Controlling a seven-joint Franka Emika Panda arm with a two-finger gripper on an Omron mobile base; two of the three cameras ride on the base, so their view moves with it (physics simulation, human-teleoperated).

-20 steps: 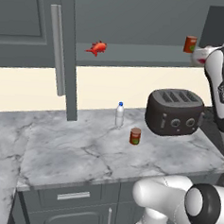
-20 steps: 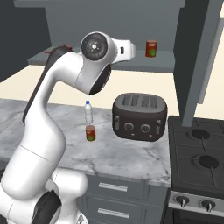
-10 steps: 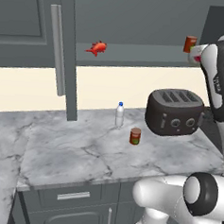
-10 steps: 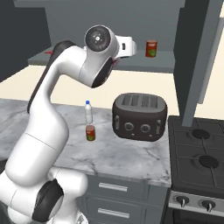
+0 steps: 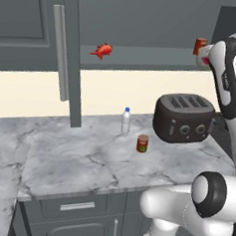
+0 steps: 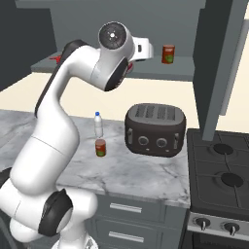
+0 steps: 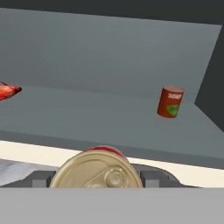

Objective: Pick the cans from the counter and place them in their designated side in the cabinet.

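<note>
Gold-lidded and red-banded, a can [image 7: 99, 169] is sitting clamped on its side between the jaws in front of the cabinet [image 7: 109, 57] shelf [image 7: 87, 118], facing the red soup can [image 7: 170, 101] already standing ahead and to the right, while another red can [image 5: 142, 143] is waiting on the table [image 5: 87, 158].

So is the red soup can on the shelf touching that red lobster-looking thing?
Apart. The hand view shows soup can at right, red thing far left, bare shelf between.
</note>
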